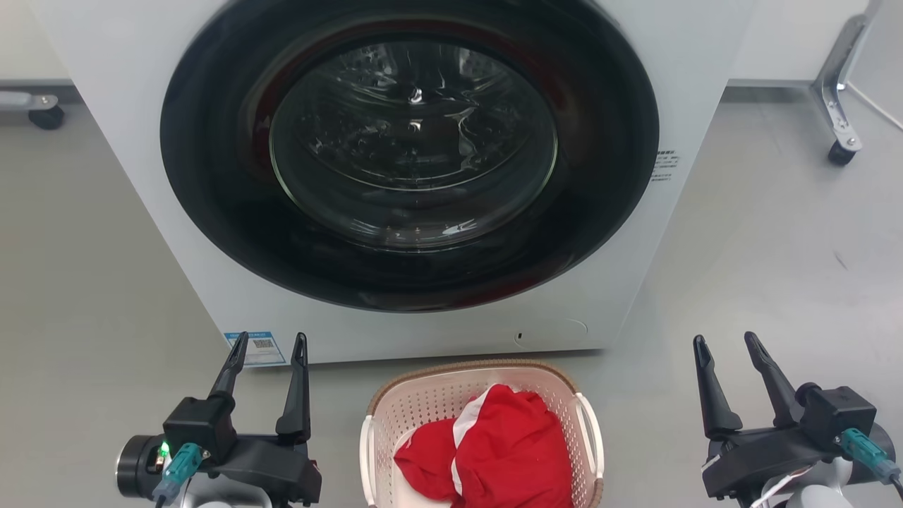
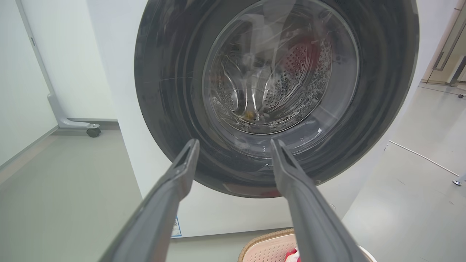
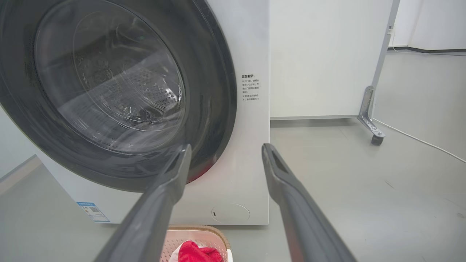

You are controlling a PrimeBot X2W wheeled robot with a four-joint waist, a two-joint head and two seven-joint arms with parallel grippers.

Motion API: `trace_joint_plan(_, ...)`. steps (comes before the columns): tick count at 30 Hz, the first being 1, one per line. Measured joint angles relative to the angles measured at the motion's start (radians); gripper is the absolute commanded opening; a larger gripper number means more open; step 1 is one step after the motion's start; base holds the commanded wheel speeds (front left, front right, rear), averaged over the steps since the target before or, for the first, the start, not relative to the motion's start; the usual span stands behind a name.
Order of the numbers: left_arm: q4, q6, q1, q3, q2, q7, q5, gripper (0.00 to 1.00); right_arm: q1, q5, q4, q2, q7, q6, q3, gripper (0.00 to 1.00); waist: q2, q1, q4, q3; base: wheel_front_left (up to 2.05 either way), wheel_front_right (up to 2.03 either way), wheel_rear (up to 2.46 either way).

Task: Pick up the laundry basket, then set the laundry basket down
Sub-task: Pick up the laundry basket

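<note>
Pickup yet to begin: the left gripper (image 1: 270, 339) and right gripper (image 1: 725, 339), jaws open and empty, flank the laundry basket (image 1: 423, 409) below the washing machine (image 1: 423, 331); its side handles (image 1: 591, 423) likely need reaching next.

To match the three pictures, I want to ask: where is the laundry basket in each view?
Head view: the laundry basket, bottom centre.
Left wrist view: bottom edge, right of centre.
Right wrist view: bottom edge, left of centre.
Shared landmark: the washer's round door, above the basket.

Pale perforated laundry basket (image 1: 423, 409), brown-rimmed, stands upright on the floor.
</note>
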Motion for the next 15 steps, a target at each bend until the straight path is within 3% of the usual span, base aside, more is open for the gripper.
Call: trace_joint_plan(15, -0.026, -0.002, -0.03, -0.01, -0.011, 0.012, -0.001, 1.0, -0.068, -0.014, -0.002, 0.012, 0.0, 0.012, 0.002, 1.0, 0.0, 0.0, 0.0, 0.12, 0.0, 0.0, 0.0)
